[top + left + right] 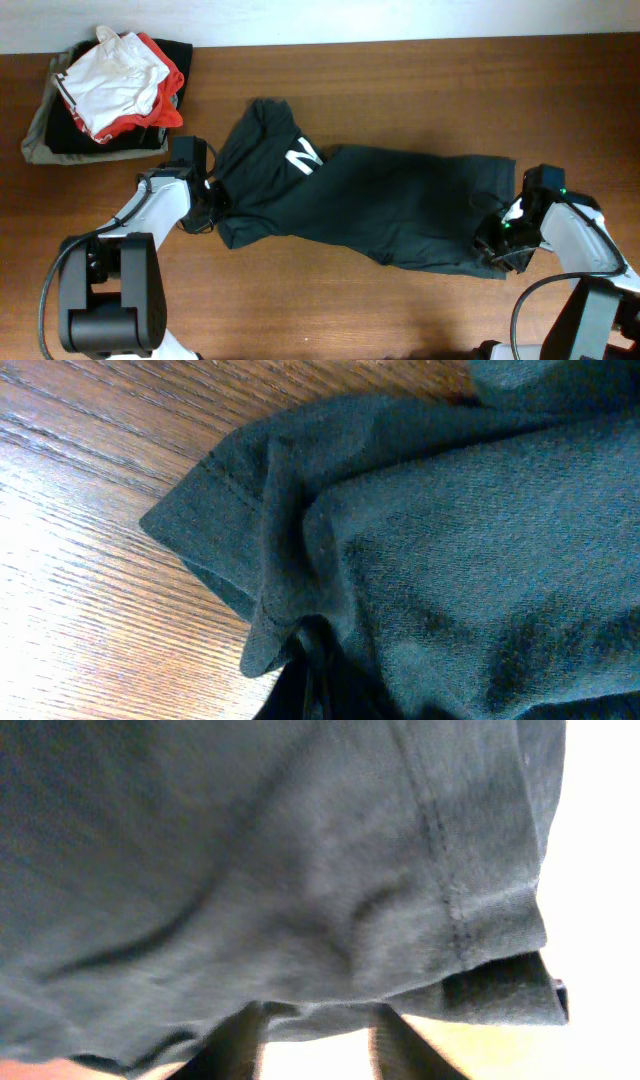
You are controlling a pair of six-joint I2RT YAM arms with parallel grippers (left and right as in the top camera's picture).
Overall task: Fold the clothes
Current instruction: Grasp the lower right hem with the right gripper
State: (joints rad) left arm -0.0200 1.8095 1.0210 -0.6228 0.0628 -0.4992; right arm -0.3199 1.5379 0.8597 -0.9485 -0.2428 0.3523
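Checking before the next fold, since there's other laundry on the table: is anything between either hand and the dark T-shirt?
Nothing visible. The left hand is shut on the T-shirt at one end; the right hand sits at the hem of the other end. The laundry pile lies apart, in a table corner.

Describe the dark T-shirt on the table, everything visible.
The T-shirt is charcoal-black knit cotton by its look, lying crumpled and stretched lengthwise across the wooden table, one white letter N showing near its left end. Stitched hems show at both ends. The left gripper pinches its left edge; the right gripper, jaws apart, sits at its right hem.
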